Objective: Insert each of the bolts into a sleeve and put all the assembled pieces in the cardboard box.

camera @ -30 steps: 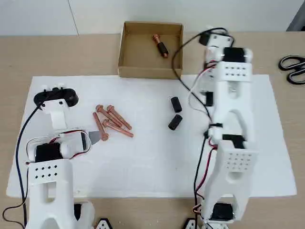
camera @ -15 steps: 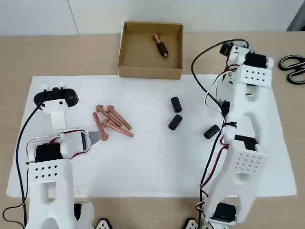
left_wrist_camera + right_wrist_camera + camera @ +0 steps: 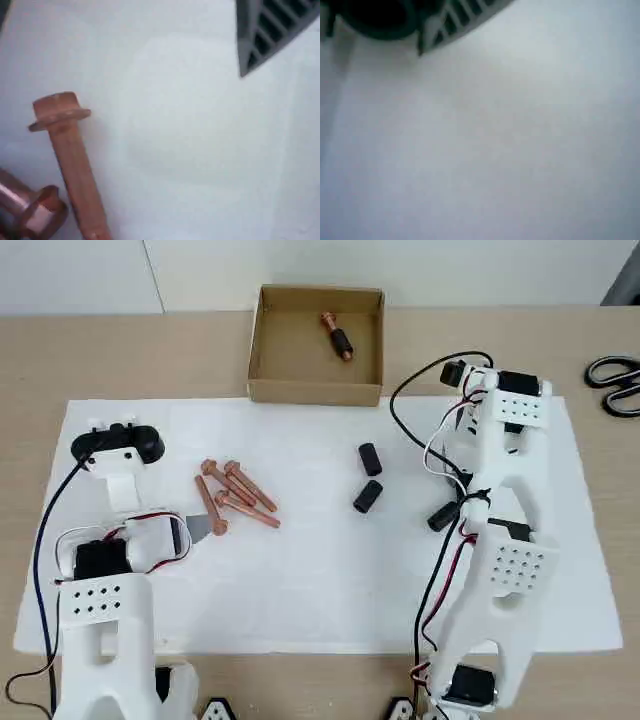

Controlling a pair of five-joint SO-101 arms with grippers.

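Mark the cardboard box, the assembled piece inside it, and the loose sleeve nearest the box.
cardboard box (image 3: 315, 393): high view, on the wall nearest the arms.
assembled piece (image 3: 338, 335): high view, where the bolt meets its sleeve.
loose sleeve (image 3: 370, 459): high view, middle of its side.

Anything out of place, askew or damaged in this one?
Nothing is damaged or spilled. One sleeve lies apart from the other two sleeves, close beside the right arm. A pair of scissors sits off the white sheet on the bare table, unrelated to the task.
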